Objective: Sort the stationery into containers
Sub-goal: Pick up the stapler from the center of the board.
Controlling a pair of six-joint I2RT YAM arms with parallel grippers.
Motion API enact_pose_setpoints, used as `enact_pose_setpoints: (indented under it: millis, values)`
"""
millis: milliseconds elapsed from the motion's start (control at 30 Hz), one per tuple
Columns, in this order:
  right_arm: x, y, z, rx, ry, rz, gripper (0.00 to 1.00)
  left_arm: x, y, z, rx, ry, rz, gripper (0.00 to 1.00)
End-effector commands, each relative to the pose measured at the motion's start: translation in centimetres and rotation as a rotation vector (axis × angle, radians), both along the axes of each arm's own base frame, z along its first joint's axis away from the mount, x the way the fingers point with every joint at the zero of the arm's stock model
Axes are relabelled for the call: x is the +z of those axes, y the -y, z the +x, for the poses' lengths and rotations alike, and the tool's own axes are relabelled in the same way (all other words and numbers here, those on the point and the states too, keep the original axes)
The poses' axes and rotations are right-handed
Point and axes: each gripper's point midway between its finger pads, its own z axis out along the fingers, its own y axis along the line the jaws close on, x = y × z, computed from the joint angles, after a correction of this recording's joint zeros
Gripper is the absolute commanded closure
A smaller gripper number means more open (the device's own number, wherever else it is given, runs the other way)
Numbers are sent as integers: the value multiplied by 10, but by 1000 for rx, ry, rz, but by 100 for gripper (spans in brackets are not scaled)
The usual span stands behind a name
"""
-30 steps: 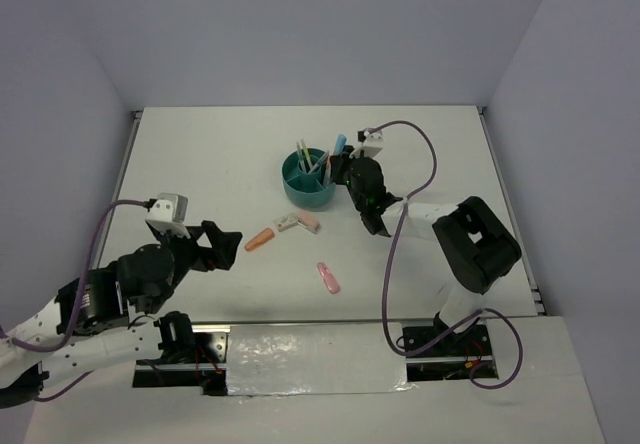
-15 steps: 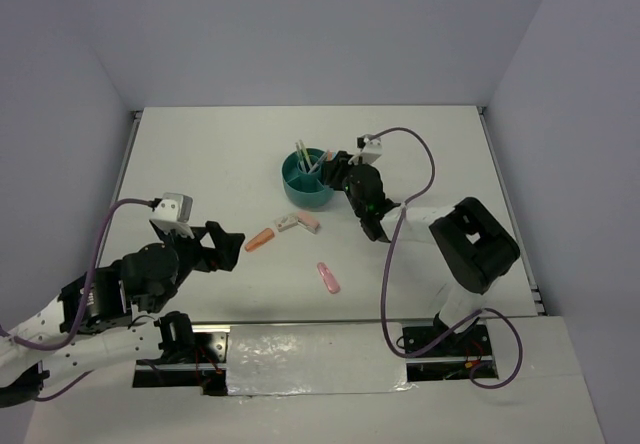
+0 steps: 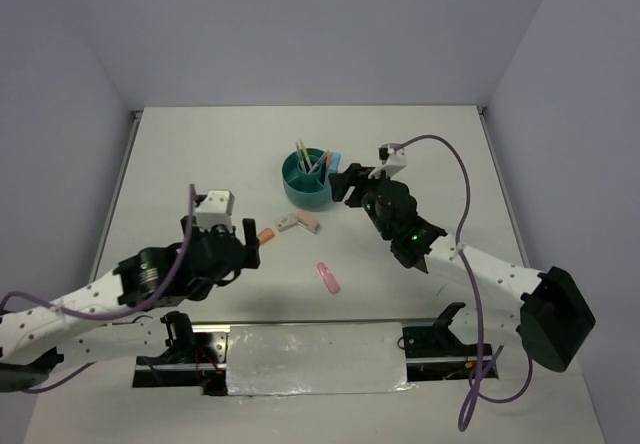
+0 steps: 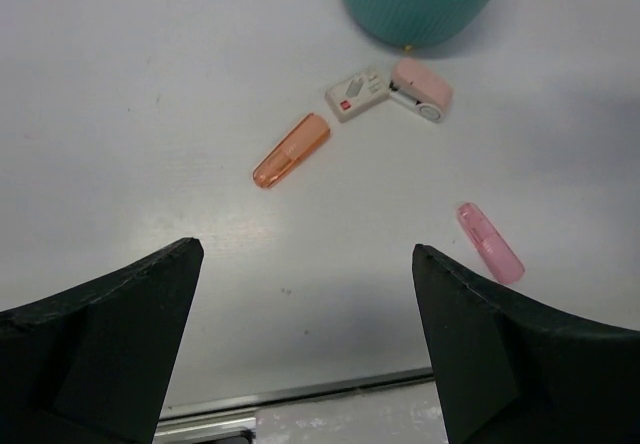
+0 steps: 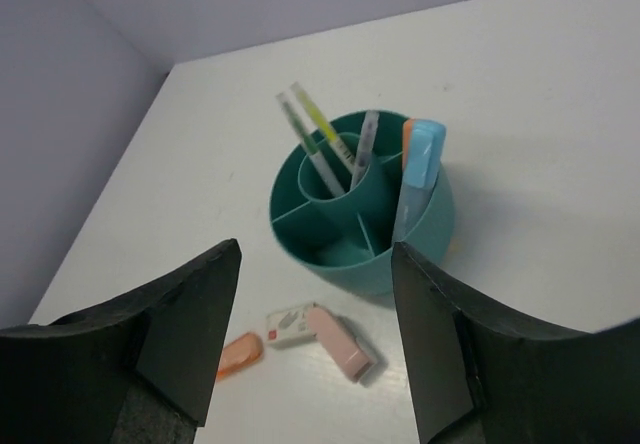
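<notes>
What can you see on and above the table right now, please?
organizer: one, teal, far middle of table
pens: three, pale, standing in organizer
marker: one, blue, outer compartment
orange item: one, orange, behind the marker
orange cap: one, orange, lying on table
block: one, white, beside the eraser
eraser: one, pink, near organizer
pink cap: one, pink, toward the near edge
left gripper: one, black, open
right gripper: one, black, open, facing organizer

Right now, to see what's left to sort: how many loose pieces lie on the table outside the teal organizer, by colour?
Orange piece: 1
White piece: 1
Pink pieces: 2
Total: 4
</notes>
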Motion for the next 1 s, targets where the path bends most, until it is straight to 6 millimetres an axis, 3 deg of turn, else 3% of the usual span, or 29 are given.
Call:
enact_pose_setpoints:
  millis: [0, 67, 133, 200, 300, 567, 600, 733, 967]
  values:
    - [-49, -23, -47, 283, -191, -227, 28, -24, 12, 8, 81, -119, 44, 1]
    - [-75, -35, -71, 418, -255, -323, 26, -34, 30, 17, 57, -153, 11, 1]
    - [-89, -40, -80, 471, -280, -416, 26, -46, 35, 26, 66, -202, -24, 1]
    - [-104, -45, -89, 512, -295, -496, 26, -42, 37, 37, 83, -191, -90, 1]
    - [-109, -53, -88, 547, -254, -522, 26, -26, 35, 43, 49, -174, -215, 1]
    - [-137, -78, -47, 573, -217, -733, 33, 10, 24, 10, -128, -79, -284, 1]
    - [-153, -79, -45, 587, -236, -773, 33, 8, 23, 6, -163, -75, -269, 1]
    - [-159, -91, -29, 583, -209, -808, 32, 10, 27, -11, -281, -63, -274, 1]
    - [-169, -95, -12, 550, -187, -857, 32, 4, 37, -25, -387, -69, -292, 1]
